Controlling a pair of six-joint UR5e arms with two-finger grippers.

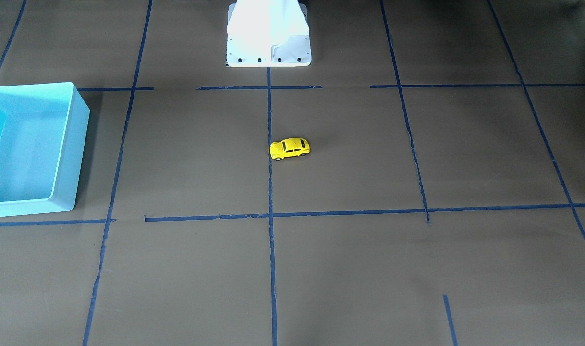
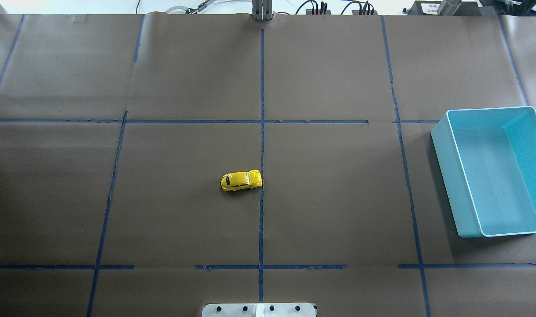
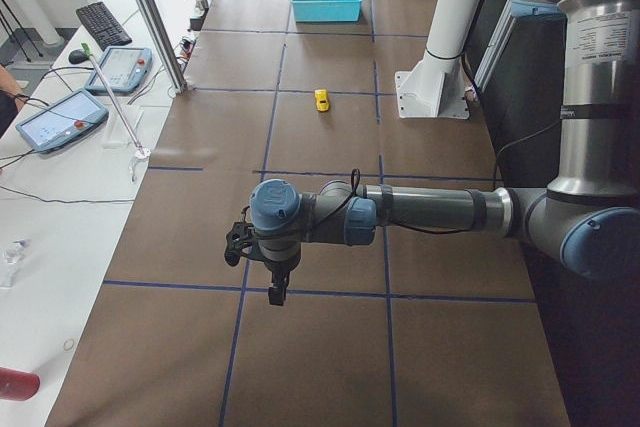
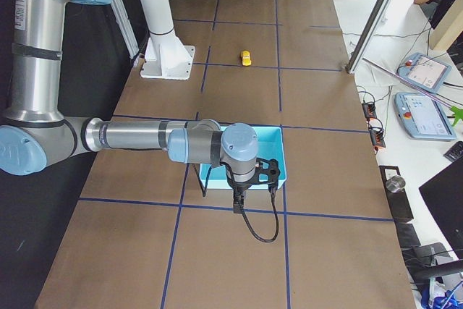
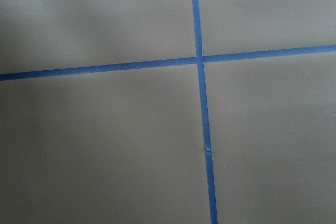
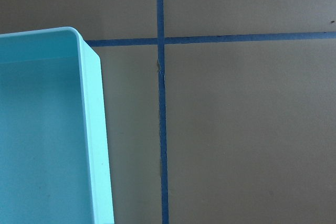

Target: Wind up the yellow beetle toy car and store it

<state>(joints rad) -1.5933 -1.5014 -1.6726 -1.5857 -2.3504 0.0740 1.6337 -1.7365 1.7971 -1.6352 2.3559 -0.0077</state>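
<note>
Yellow beetle toy car (image 2: 241, 180) sits on its wheels, well apart from left gripper (image 3: 274, 291) & right gripper (image 4: 238, 206). Neither is holding anything; can't tell if either is open.

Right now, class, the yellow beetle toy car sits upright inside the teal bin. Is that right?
Not inside. The yellow beetle toy car sits upright on the open table, well apart from the teal bin, as the overhead exterior view shows.
</note>
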